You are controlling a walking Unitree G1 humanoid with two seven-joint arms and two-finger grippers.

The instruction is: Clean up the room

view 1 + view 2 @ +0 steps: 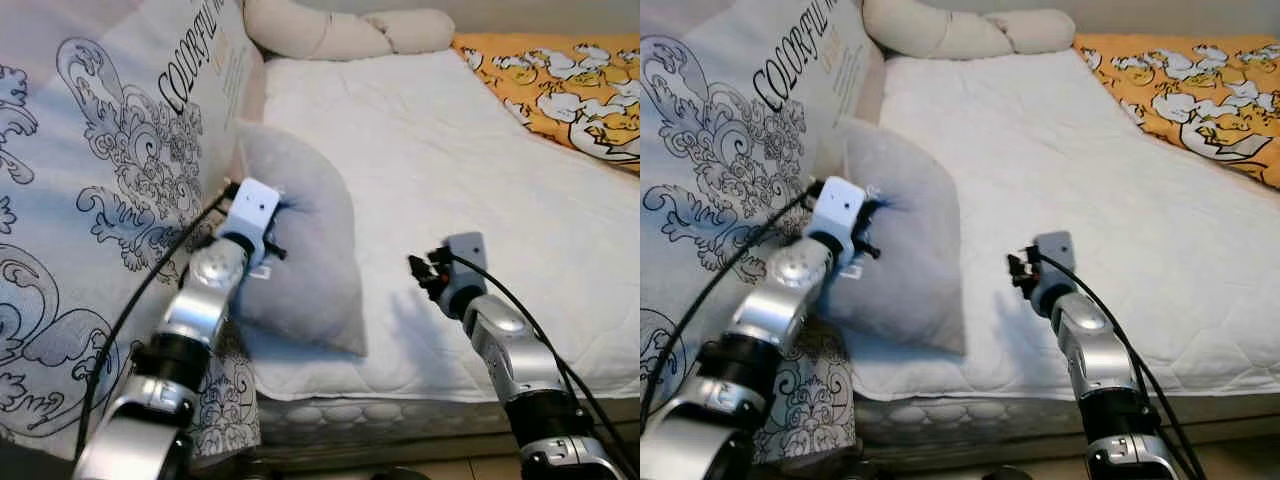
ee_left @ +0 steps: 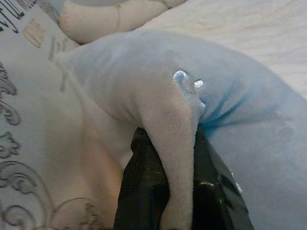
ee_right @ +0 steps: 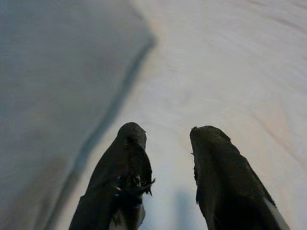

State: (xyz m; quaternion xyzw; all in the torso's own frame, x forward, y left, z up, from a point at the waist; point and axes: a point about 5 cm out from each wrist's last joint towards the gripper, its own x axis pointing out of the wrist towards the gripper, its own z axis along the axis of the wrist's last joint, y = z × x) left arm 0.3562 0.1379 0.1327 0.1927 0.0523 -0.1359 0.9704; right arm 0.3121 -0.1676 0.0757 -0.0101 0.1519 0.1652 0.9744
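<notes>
1. The left gripper (image 2: pixel 180 191) is clamped on a fold of the soft pale grey plush cushion (image 1: pixel 300 250), its two black fingers (image 2: pixel 139 191) pinching the fabric on either side near the cushion's edge.
2. That grey cushion stands on its edge at the near left corner of the bed, leaning against the large white cloth printed with black scrollwork and lettering (image 1: pixel 100 170), which rises beside it on the left.
3. The right gripper (image 3: pixel 165 158) hangs over the white quilted mattress cover (image 1: pixel 450 150), just to the right of the grey cushion, its fingers (image 3: pixel 124 177) spread apart and holding nothing.
4. The silver right arm (image 1: pixel 515 355) reaches in from the near edge of the bed, a black cable running along it.
5. At the head of the bed lies a long cream bolster pillow (image 1: pixel 340 30), tied off in rounded segments.
6. An orange blanket with white cartoon figures (image 1: pixel 560 85) is spread along the far right side of the mattress.
</notes>
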